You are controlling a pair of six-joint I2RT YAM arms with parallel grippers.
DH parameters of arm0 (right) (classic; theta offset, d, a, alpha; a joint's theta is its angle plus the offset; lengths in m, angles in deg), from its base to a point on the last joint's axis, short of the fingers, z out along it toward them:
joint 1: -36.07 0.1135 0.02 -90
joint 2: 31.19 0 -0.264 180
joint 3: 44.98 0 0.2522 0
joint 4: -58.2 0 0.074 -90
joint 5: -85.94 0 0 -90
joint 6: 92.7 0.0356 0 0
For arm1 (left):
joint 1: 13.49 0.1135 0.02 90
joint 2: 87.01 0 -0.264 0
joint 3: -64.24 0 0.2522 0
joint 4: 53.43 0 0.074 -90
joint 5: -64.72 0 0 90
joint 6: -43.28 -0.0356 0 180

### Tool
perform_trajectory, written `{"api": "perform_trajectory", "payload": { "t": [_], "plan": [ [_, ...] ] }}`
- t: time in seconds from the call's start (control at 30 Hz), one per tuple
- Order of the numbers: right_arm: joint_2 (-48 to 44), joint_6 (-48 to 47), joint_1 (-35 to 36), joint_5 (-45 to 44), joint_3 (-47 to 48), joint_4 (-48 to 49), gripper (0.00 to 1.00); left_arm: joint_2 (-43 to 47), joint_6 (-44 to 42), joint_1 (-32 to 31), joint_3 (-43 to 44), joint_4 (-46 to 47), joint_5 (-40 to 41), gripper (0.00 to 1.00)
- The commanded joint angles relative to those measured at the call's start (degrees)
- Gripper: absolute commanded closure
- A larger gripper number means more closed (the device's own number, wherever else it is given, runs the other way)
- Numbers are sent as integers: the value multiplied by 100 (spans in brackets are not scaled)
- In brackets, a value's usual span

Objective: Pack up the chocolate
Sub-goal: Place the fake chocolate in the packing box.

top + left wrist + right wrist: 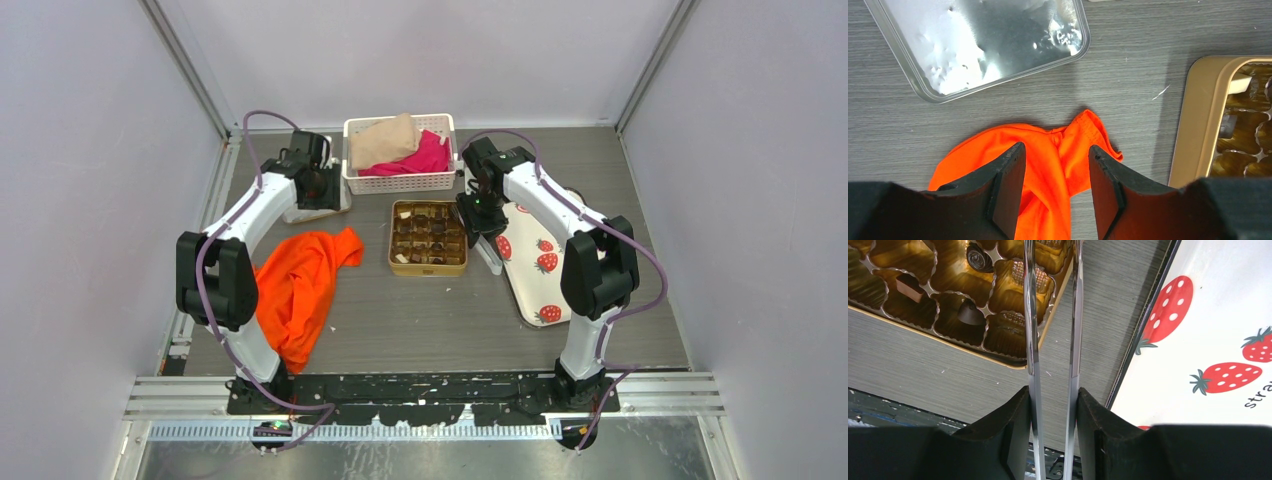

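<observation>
From above, the chocolate (436, 228) sits in the gold tin (394, 245) on the table (420, 320). Left wrist: left end effector (1057, 150) wide, empty, over orange cloth (1048, 190). Right wrist: right end effector (1053, 392) pinching metal tongs (1029, 315), tips out of frame; best to centre them over one piece before squeezing.

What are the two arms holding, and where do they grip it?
The right end effector squeezes metal tongs across both blades, behind the tips; the left end effector holds nothing.

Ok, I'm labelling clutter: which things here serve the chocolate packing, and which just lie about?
Job: chocolates, gold tin, tongs in right gripper, strawberry tray.
Lying about: orange cloth, white basket with cloths, clear container.
</observation>
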Motion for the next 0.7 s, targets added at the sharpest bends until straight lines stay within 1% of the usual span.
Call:
{"api": "perform_trajectory", "payload": {
  "t": [0.0, 0.27, 0.33, 0.4, 0.5, 0.53, 0.57, 0.67],
  "plan": [
    [-340, 30, 9, 53, -6, 41, 59, 295, -156, 36, -34, 14, 28, 50],
    [-386, 38, 4, 62, -122, 139, 58, 412, -245, 36, -145, -78, 64, 50],
    [-404, 24, 8, 47, -124, 148, 61, 407, -245, 36, -142, -58, 62, 50],
    [-427, 24, 16, 21, -118, 155, 67, 396, -244, 36, -136, -53, 56, 50],
    [-490, 73, 10, -36, -155, 193, 83, 386, -245, 36, -125, -54, 47, 50],
    [-508, 95, 8, -65, -165, 208, 85, 385, -245, 36, -125, -54, 45, 50],
    [-523, 146, 14, -105, -180, 209, 91, 378, -258, 36, -133, -39, 40, 50],
    [-645, 223, 12, -131, -243, 186, 99, 332, -348, 36, -97, -25, 13, 50]
  ]
}}
